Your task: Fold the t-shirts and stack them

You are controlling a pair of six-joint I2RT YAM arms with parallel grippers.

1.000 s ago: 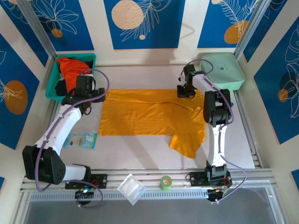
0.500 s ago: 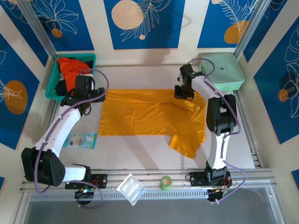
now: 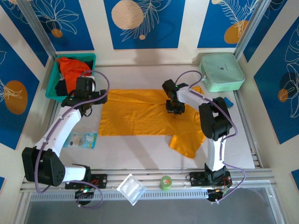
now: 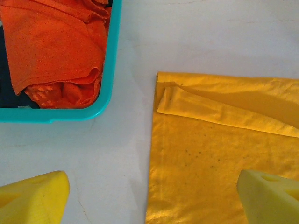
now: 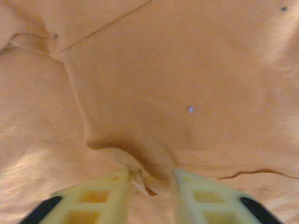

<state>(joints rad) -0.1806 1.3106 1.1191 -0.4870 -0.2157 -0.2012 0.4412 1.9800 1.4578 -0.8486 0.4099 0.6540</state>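
A mustard-yellow t-shirt (image 3: 140, 112) lies spread across the middle of the table, one sleeve hanging toward the near edge. My right gripper (image 3: 174, 108) rests on its right half. In the right wrist view the gripper (image 5: 150, 179) is open, and a small raised pinch of the yellow cloth (image 5: 140, 172) lies between the parted fingers against the left one. My left gripper (image 3: 93, 101) hovers open over the shirt's left edge (image 4: 154, 154); its midpoint (image 4: 149, 200) has nothing in it. The red-orange t-shirt (image 3: 71, 70) (image 4: 51, 51) lies bunched in the teal basket (image 3: 51, 91).
A mint-green box (image 3: 222, 71) stands at the far right. Near the front edge lie a small printed packet (image 3: 80, 140), a clear plastic container (image 3: 131, 188) and a green roll (image 3: 165, 182). The teal basket rim (image 4: 105, 105) lies close to the shirt's far-left corner.
My right gripper has moved left and nearer from the shirt's far-right edge, carrying cloth inward over the body. Its jaws have parted. The left arm has barely moved.
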